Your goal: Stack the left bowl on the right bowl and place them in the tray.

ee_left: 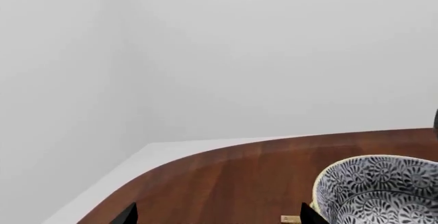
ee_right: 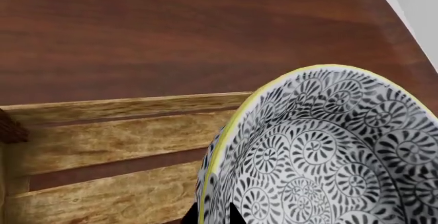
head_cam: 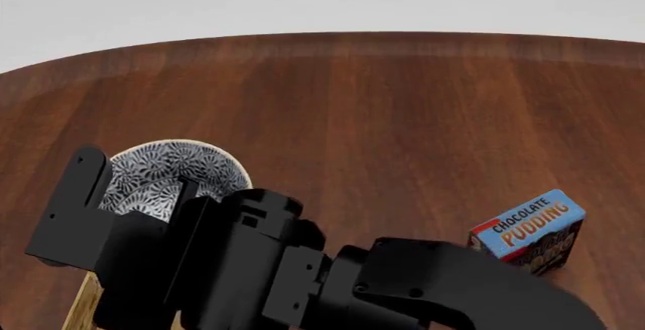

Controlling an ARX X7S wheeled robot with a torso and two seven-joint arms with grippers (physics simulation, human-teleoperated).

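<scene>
Bowls: a patterned bowl (head_cam: 177, 171) with black-and-white floral swirls and a thin yellow rim sits at the near left of the table in the head view, partly hidden behind the arm. In the right wrist view (ee_right: 321, 152) a second rim edge shows just beneath the upper rim, so two bowls appear nested; I cannot tell this for certain.
Bowl position: tilted, over the tray's slats in the right wrist view; whether it touches the floor cannot be told.
Tray: light-wood planks (ee_right: 102, 142) with darker gaps lie just beside and under the bowl; in the head view only a strip of wood (head_cam: 83, 300) shows below the arm.
Right gripper: the black arm crosses from the lower right to the bowl in the head view; one dark fingertip (ee_right: 236, 214) sits inside the bowl wall and another outside it, clamped on the rim.
Left gripper: two dark finger tips (ee_left: 126, 215) stand well apart with nothing between them, spread wide, beside the bowl (ee_left: 380, 190).
Table: reddish-brown wood with a curved far edge (head_cam: 403, 103).
Pudding box: blue chocolate pudding box (head_cam: 529, 230) at the near right, well apart from the bowl.
</scene>
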